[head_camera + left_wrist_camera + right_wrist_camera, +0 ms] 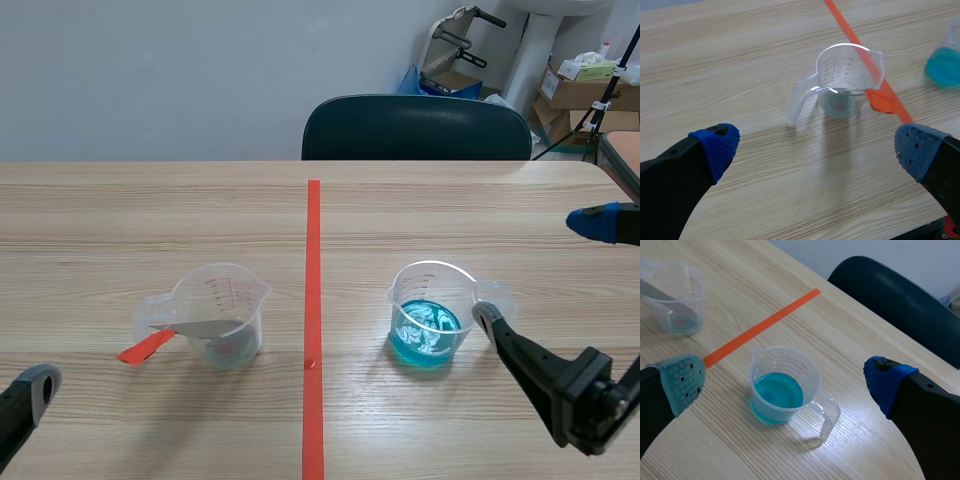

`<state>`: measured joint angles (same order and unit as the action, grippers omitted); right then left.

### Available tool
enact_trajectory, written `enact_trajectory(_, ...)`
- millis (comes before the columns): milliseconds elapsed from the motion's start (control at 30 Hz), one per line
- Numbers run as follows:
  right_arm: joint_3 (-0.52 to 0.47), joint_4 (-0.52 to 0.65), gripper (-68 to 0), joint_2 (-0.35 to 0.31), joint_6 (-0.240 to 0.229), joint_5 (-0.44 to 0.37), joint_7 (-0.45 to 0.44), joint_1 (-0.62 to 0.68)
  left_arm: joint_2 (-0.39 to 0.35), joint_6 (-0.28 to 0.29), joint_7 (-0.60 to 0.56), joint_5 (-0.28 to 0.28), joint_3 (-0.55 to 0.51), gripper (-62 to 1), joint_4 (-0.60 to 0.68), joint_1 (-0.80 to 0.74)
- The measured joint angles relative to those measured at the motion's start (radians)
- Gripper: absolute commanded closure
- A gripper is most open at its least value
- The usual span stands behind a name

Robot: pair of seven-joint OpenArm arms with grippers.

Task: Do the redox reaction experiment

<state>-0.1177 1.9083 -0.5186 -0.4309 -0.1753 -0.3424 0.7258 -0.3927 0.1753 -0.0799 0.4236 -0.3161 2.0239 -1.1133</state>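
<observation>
Both our claws are released, fingers spread wide. The left claw (815, 150) hangs short of the clear measuring cup (225, 310), which stands on the table (120, 220) left of the tape line (313, 250). A grey spatula (195, 329) leans in it, its orange-red handle over the rim. The measuring cup of blue liquid (430, 322) stands right of the line, ahead of and between the right claw's (784, 380) fingers.

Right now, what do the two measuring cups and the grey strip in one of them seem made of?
Cup with blue liquid: clear glossy plastic, see-through walls, moulded handle. Cup holding the strip: the same, with printed red scale. Strip: probably metal, dull grey sheen; its orange-red end is unclear.
</observation>
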Motion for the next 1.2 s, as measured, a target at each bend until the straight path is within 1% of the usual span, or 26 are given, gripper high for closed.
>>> enact_trajectory(100, 0.012, 0.000, -67.9, 0.000, -0.016, 0.077, -0.034, -0.051, 0.011, 0.000, 0.001, -0.001, -0.003, -62.3, 0.055, -0.031)
enact_trajectory(167, 0.039, 0.000, -67.9, 0.000, -0.023, 0.137, -0.042, -0.089, 0.011, 0.000, 0.002, -0.004, -0.003, -62.3, 0.085, -0.042)
enact_trajectory(233, 0.077, 0.000, -67.9, 0.000, -0.056, 0.185, -0.051, -0.126, 0.010, 0.000, 0.010, -0.004, -0.003, -62.3, 0.108, -0.041)
enact_trajectory(333, 0.149, 0.000, -67.9, 0.000, -0.101, 0.256, -0.057, -0.179, 0.010, 0.000, 0.017, -0.045, -0.003, -62.3, 0.141, -0.039)
enact_trajectory(400, 0.205, 0.000, -67.9, 0.000, -0.110, 0.288, -0.057, -0.217, 0.010, 0.000, 0.016, -0.061, -0.003, -62.3, 0.164, -0.039)
enact_trajectory(467, 0.261, -0.005, -67.9, 0.000, -0.117, 0.297, -0.058, -0.257, 0.010, 0.000, 0.016, -0.060, -0.003, -62.3, 0.180, -0.039)
enact_trajectory(533, 0.325, -0.019, -67.9, 0.000, -0.117, 0.328, -0.060, -0.303, 0.010, 0.000, 0.016, -0.060, -0.002, -62.3, 0.187, -0.039)
enact_trajectory(700, 0.499, -0.095, -67.9, 0.000, -0.124, 0.371, -0.060, -0.421, 0.010, 0.001, 0.016, -0.060, -0.002, -62.3, 0.187, -0.039)
enact_trajectory(800, 0.595, -0.150, -67.9, 0.000, -0.124, 0.371, -0.067, -0.499, 0.010, 0.000, 0.016, -0.060, -0.002, -62.3, 0.187, -0.039)
enact_trajectory(967, 0.737, -0.245, -67.9, 0.002, -0.124, 0.374, -0.126, -0.637, 0.010, 0.000, 0.016, -0.060, -0.002, -62.3, 0.186, -0.039)
enact_trajectory(1067, 0.807, -0.310, -67.9, 0.027, -0.124, 0.427, -0.129, -0.712, 0.010, 0.000, 0.016, -0.060, -0.002, -62.3, 0.186, -0.039)
enact_trajectory(1133, 0.851, -0.356, -67.9, 0.055, -0.124, 0.449, -0.133, -0.753, 0.010, 0.000, 0.016, -0.060, -0.002, -62.3, 0.186, -0.039)
enact_trajectory(1200, 0.891, -0.399, -67.9, 0.084, -0.123, 0.453, -0.150, -0.790, 0.010, 0.000, 0.015, -0.060, -0.002, -62.3, 0.186, -0.039)
